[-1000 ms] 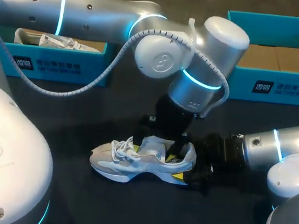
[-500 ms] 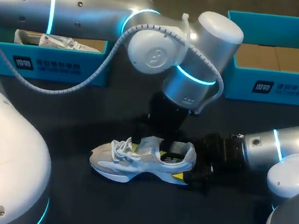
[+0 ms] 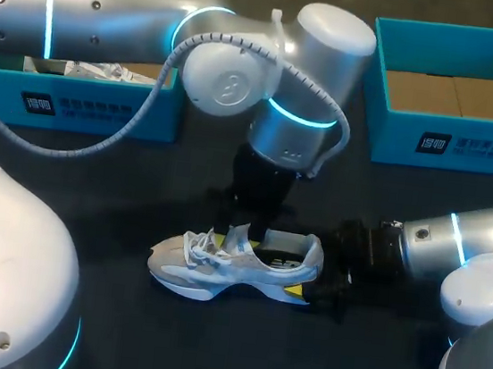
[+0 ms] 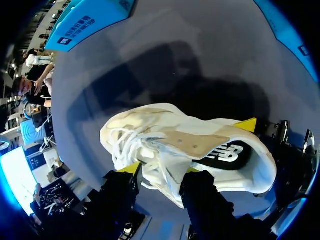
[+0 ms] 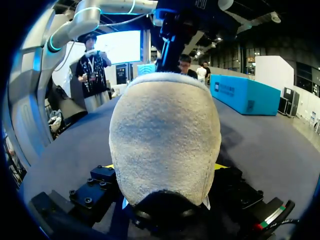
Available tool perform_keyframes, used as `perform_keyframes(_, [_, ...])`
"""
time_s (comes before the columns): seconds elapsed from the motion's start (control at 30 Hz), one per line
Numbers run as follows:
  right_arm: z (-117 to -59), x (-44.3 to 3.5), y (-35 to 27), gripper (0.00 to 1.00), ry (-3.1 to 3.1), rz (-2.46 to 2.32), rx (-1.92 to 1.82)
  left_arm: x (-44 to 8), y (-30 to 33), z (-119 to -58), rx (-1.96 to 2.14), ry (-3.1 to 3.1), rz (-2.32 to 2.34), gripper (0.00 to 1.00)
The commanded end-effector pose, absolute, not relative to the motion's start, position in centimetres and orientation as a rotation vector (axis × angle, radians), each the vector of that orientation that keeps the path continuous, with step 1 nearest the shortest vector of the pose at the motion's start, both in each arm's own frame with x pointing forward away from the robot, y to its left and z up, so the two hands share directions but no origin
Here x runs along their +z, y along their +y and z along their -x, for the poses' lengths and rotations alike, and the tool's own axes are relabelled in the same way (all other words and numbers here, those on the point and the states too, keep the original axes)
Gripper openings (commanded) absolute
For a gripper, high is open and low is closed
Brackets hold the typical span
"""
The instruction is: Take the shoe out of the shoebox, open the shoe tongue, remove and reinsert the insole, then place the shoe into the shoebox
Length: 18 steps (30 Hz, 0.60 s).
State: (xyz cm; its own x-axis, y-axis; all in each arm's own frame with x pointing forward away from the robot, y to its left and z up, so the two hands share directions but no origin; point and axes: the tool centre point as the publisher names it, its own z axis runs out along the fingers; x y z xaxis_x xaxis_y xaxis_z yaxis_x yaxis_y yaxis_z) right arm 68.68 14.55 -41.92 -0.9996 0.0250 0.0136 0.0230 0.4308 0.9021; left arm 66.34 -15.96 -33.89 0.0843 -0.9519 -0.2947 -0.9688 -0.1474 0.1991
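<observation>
A white and grey shoe (image 3: 218, 267) lies on its sole on the dark table, toe toward the left. My right gripper (image 3: 312, 275) is shut on its heel (image 5: 165, 145), a finger on each side. From above, my left gripper (image 3: 245, 231) comes down at the shoe's throat. In the left wrist view my left gripper (image 4: 162, 170) has the white tongue (image 4: 165, 162) between its fingers, and both yellow tips (image 4: 131, 168) are closing on it. The black insole (image 4: 225, 154) shows inside the shoe's opening.
A teal shoebox (image 3: 450, 142) with brown cardboard inside stands at the back right. A second teal box (image 3: 76, 108) holding white stuffing stands at the back left, partly behind my left arm.
My left gripper has shifted from over the heel opening leftward to the tongue, and its fingers are drawing together around it. The right arm and the shoe have stayed put.
</observation>
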Motion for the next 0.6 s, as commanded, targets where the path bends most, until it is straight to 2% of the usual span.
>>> perform_keyframes(0.03, [-68.69, -42.12, 14.90, 0.00, 2.659, -0.046, 1.669, -34.10, -16.86, -66.08, 0.553, 2.021, 2.252, 0.43])
perform_keyframes(0.4, [-68.69, -42.12, 14.90, 0.00, 2.659, -0.046, 1.669, -33.56, -17.66, -65.31, 0.505, 2.022, 2.185, 0.40])
perform_keyframes(0.53, [-68.69, -42.12, 14.90, 0.00, 2.659, -0.046, 1.669, -33.39, -17.43, -65.22, 0.481, 2.011, 2.195, 0.18])
perform_keyframes(0.6, [-68.69, -42.12, 14.90, 0.00, 2.659, -0.046, 1.669, -33.27, -17.09, -65.34, 0.460, 1.998, 2.212, 0.00])
